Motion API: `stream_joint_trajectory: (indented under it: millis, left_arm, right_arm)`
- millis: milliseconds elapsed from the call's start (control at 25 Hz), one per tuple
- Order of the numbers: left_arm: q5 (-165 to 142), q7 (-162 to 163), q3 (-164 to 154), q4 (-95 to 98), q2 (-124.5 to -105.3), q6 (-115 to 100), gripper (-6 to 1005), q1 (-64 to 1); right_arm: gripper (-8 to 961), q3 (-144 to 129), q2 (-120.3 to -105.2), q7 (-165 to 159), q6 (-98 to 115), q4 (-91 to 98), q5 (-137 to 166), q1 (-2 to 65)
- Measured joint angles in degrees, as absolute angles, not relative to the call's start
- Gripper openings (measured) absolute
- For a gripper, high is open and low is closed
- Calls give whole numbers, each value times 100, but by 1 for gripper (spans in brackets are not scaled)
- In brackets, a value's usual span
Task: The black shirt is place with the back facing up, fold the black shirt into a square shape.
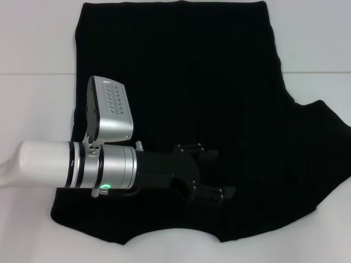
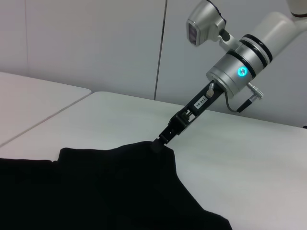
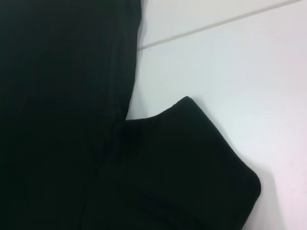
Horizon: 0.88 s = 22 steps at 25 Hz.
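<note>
While the shirt (image 1: pixel 219 98) lies spread flat over most of the white desk (image 1: pixel 33 33), the left gripper (image 1: pixel 211 172) reaches across its near part, close to the collar edge. Its hem runs along the far side, and one sleeve spreads out toward the robot's right. On the left side the cloth looks folded inward, giving a straight edge there. No print shows on the upturned side.

From the head view, the left arm enters from the left edge, white and silver, with a green light on its wrist ring. Its black jaws stand spread apart over the dark cloth, one finger (image 1: pixel 189 149) farther and one finger (image 1: pixel 207 192) nearer. Whether they touch the fabric I cannot tell, black on black.

Seen from the left wrist, the right gripper (image 2: pixel 158 143) comes down at a slant from above, a blue light glowing on its ring. Its tip meets a raised corner of the shirt (image 2: pixel 120 182), and the jaws seem pinched on that corner, lifting it into a small peak off the desk (image 2: pixel 240 158).

Viewed from the right wrist, only the shirt (image 3: pixel 62 120) and its sleeve (image 3: pixel 192 167) show against the pale desk (image 3: pixel 230 72), with a seam line crossing the desk top beyond. The right arm does not show in the head view.
</note>
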<state>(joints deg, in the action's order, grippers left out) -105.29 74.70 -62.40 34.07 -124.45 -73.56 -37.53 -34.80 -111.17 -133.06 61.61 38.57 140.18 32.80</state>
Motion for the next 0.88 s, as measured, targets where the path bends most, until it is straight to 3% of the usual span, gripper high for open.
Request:
stream_joint_trajectory:
  millis: [560, 880]
  left_arm:
    - [-10527, 7471, -6240, 3410, -12427, -7310, 913, -3779]
    - [-10529, 7471, -6240, 3416, -12409, -7296, 905, -3797]
  right_arm:
    - [11, -3407, -11199, -13165, 6008, 3802, 13964, 3657]
    - [12, -3984, -11479, -13148, 6118, 3768, 13908, 4454]
